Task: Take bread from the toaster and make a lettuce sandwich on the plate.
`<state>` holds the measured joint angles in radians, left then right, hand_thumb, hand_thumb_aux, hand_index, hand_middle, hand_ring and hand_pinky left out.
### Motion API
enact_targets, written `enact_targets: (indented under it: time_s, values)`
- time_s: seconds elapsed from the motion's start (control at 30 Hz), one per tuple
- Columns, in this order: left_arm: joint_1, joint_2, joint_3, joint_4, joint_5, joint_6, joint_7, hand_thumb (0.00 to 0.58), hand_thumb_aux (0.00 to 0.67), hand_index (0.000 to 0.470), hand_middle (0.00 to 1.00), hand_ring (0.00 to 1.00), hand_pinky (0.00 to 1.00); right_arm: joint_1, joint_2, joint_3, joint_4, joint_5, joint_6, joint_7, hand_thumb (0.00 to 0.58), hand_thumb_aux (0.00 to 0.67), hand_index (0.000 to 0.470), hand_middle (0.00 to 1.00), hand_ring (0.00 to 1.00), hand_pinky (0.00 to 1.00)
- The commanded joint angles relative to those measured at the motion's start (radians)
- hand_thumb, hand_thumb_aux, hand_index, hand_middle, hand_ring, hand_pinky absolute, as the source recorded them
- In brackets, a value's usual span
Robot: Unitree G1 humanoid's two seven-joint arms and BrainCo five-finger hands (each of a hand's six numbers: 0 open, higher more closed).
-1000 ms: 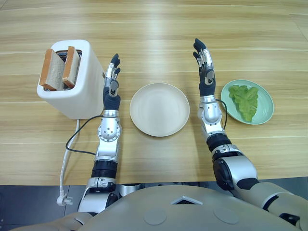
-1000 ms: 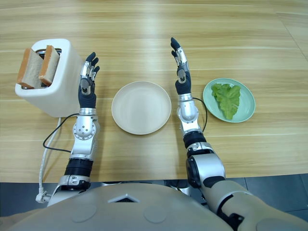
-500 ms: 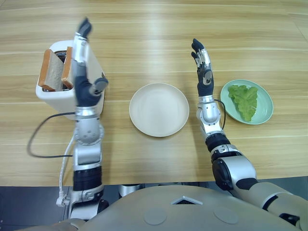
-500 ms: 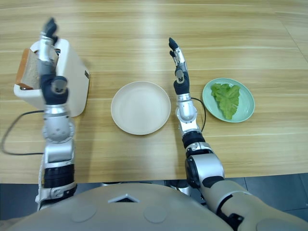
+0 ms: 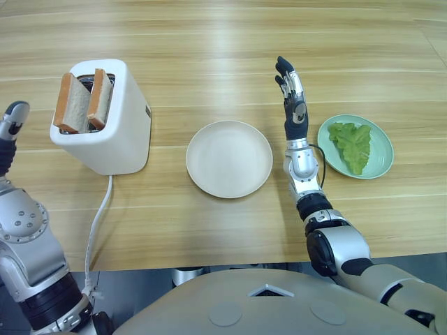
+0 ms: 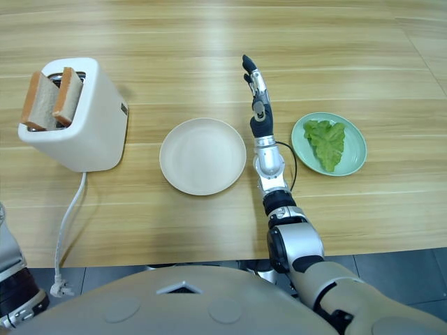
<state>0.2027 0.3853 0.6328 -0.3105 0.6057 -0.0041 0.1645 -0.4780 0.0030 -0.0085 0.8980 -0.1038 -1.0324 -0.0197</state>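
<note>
Two bread slices (image 5: 72,105) stand in the white toaster (image 5: 119,136) on the bench (image 5: 209,42); the plate (image 5: 229,158) is bare.
The bread is likely light, soft and crumbly: pinch the exposed top crust gently and lift straight up. The right hand (image 5: 294,105) hovers between the plate and the lettuce (image 5: 353,143), fingers (image 5: 286,73) straight and empty. The left hand (image 5: 10,129) is at the far left edge, its grip unreadable.

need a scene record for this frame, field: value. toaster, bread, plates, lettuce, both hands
toaster: white, left on the table; cord trails off the front edge
bread: two slices upright in the toaster slots
plate: beige, centre, nothing on it
lettuce: one leaf on the green plate, right
left hand: at the left edge, apart from the toaster
right hand: open, holds nothing, between the two plates
progress: no bread removed yet
</note>
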Motion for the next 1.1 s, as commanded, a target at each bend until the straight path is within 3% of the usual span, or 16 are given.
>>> enact_targets:
  time_s: [0.03, 0.3, 0.97, 1.03, 1.07, 1.1]
  values:
    - [0.000, 0.022, -0.066, 0.112, 0.013, 0.046, -0.017, 0.000, 0.000, 0.000, 0.00, 0.00, 0.00, -0.011, -0.001, -0.002, 0.007, 0.014, 0.011, 0.007, 0.000, 0.000, 0.000, 0.00, 0.00, 0.00]
    - [-0.028, 0.114, -0.185, 0.193, 0.030, 0.101, -0.071, 0.000, 0.000, 0.000, 0.00, 0.00, 0.00, -0.007, -0.001, -0.002, 0.004, 0.008, 0.007, 0.004, 0.000, 0.000, 0.000, 0.00, 0.00, 0.00]
    - [-0.081, 0.208, -0.329, 0.210, 0.062, 0.189, -0.109, 0.000, 0.000, 0.000, 0.00, 0.00, 0.00, 0.000, 0.000, -0.002, -0.002, 0.017, 0.004, 0.011, 0.000, 0.000, 0.000, 0.00, 0.00, 0.00]
    - [-0.085, 0.208, -0.341, 0.221, 0.056, 0.192, -0.112, 0.319, 0.221, 0.152, 0.00, 0.00, 0.00, 0.000, 0.000, -0.003, -0.002, 0.018, 0.004, 0.013, 0.000, 0.000, 0.000, 0.00, 0.00, 0.00]
    - [-0.087, 0.208, -0.347, 0.227, 0.054, 0.194, -0.114, 0.319, 0.221, 0.152, 0.00, 0.00, 0.00, 0.000, 0.000, -0.004, -0.002, 0.019, 0.004, 0.014, 0.000, 0.000, 0.000, 0.00, 0.00, 0.00]
    - [-0.089, 0.208, -0.350, 0.231, 0.052, 0.195, -0.113, 0.569, 0.578, 0.397, 0.00, 0.00, 0.00, 0.000, -0.001, -0.004, -0.001, 0.019, 0.005, 0.014, 0.000, 0.000, 0.000, 0.00, 0.00, 0.00]
